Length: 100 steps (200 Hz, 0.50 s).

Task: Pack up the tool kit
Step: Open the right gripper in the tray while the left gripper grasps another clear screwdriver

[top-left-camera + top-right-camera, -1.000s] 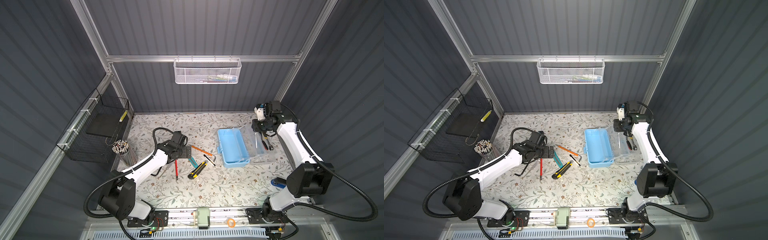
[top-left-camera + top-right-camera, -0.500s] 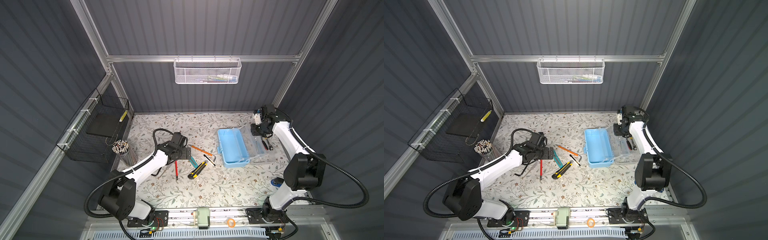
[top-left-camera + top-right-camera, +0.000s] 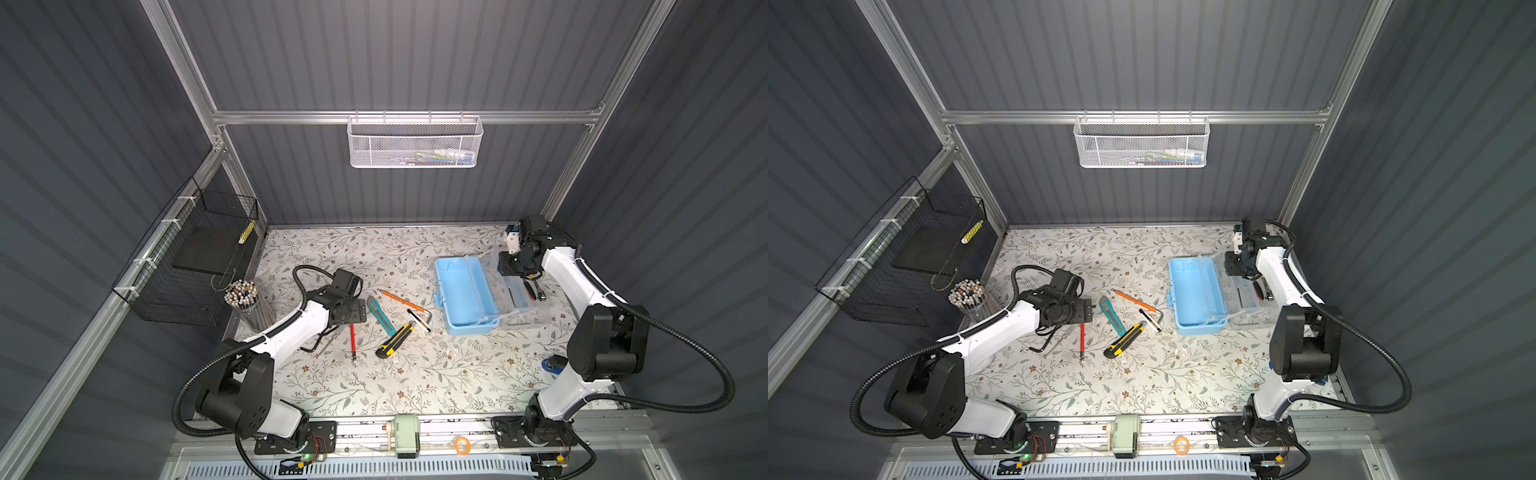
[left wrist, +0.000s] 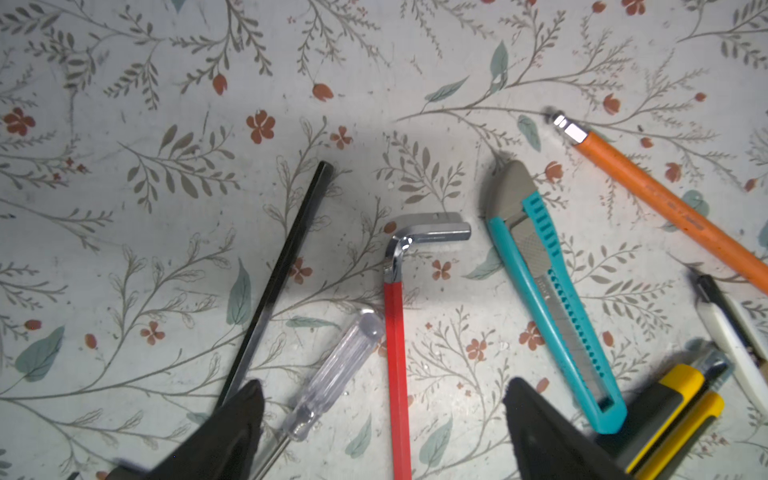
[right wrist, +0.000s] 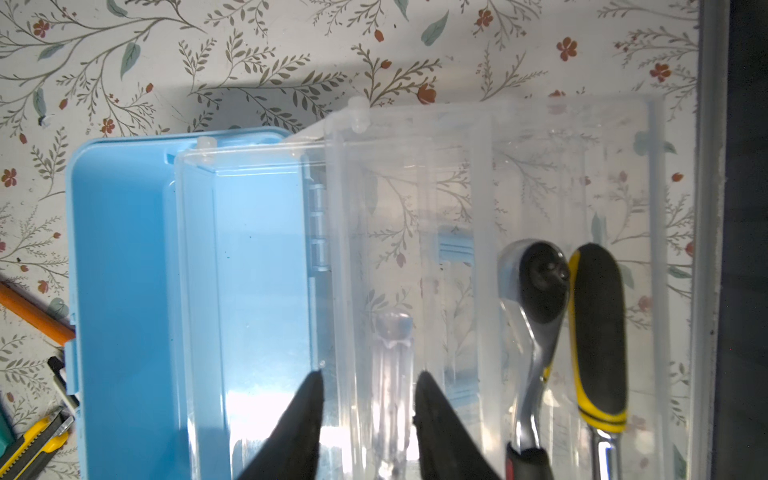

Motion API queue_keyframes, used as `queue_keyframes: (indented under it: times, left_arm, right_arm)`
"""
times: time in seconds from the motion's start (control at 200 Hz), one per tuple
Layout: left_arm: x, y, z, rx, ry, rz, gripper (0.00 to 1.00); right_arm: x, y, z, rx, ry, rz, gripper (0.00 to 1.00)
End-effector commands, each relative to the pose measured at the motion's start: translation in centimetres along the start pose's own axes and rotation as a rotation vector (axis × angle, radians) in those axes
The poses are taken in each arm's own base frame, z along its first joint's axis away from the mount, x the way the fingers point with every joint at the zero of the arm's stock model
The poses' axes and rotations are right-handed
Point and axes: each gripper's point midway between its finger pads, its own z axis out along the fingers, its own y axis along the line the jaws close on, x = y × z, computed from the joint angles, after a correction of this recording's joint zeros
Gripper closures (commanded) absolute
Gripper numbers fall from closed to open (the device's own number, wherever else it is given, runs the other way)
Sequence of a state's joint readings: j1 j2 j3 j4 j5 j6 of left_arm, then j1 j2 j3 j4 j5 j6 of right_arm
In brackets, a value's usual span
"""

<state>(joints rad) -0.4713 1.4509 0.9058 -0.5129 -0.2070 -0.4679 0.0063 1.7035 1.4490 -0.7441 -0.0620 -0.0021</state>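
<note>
Right pincer [image 5: 369, 376] straddles clear screwdriver [image 5: 392, 353], jaws apart.

I can't read what lies in the white mesh basket [image 3: 415, 145]; it is too small in both top views. On the left wrist feed the red-sleeved key [image 4: 397, 353] and the orange tool [image 4: 665, 203] run off the edge, and the left gripper [image 4: 382, 384] covers one end of the black rod [image 4: 286, 257]. The right wrist feed crops the handle of the ratchet [image 5: 534, 291].

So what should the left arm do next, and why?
Probably drop straight down and close on the red-handled L-shaped wrench: the left gripper hangs open right over it, straddling its shaft, and the light-blue toolbox stands open.
</note>
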Motion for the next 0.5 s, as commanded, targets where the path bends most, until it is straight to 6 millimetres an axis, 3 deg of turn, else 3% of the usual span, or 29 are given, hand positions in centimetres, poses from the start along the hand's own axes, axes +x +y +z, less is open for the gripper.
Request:
queue_keyframes:
  times: [0.0,0.285,0.495]
  left_arm:
    - [2.0,1.5,0.8,-0.055,0.064,-0.022,0.18]
    - [3.7,2.7,2.2,-0.102,0.122,-0.013,0.43]
    - [4.6,3.2,3.2,-0.125,0.145,-0.021,0.44]
  right_arm:
    - [-0.9,0.4,-1.3,-0.026,-0.05,0.026,0.53]
    - [-1.9,1.0,-2.9,-0.061,-0.112,0.045,0.47]
    - [-1.7,1.0,-3.3,-0.056,-0.113,0.042,0.46]
